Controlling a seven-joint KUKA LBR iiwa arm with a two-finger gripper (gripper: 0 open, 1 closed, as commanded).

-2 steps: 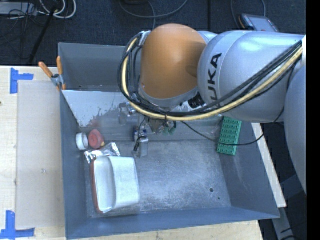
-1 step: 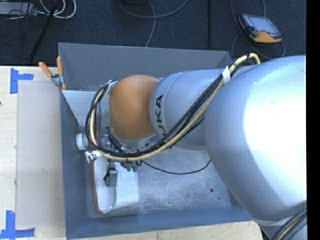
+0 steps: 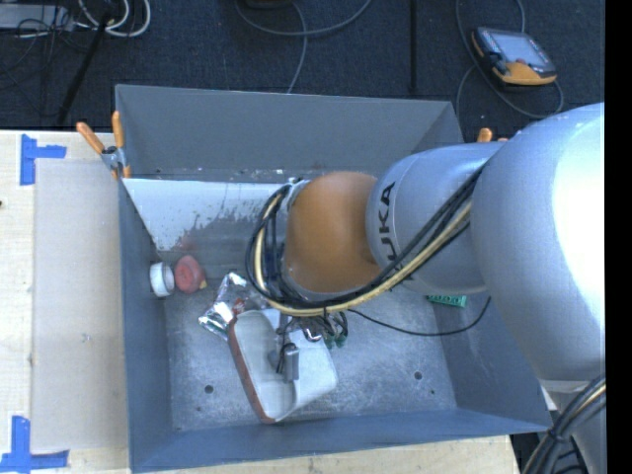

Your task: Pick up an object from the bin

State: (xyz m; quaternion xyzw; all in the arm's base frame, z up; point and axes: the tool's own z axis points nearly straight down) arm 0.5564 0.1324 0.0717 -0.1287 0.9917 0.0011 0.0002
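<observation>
Down toward the front-middle of the grey bin [image 3: 148, 383], the gripper [image 3: 286, 358] hangs right over a pale, whitish flat thing with a reddish-brown curved edge [image 3: 311, 378]. Could be a shoe insert or a shallow tray, honestly can't say. That's the thing I'd call the target, since it lies directly under the tool.

Can't tell if the gripper is open or closed. The orange wrist cover [image 3: 326, 230] and the loop of cables [image 3: 259, 255] sit above it and hide most of it, and I can't see if it's touching the pale piece either.

Why there? My guess is that it's the biggest item with the most open floor around it, so a straight-down approach makes sense. The small stuff is awkward: a red lump [image 3: 188, 273] and a white cap [image 3: 161, 279] sit side by side against the sloped left wall. A crumpled silvery wrapper [image 3: 222, 309] lies just at the pale thing's upper-left end, so it might get dragged along. A little green bit [image 3: 446, 300] lies well apart on the right.
</observation>
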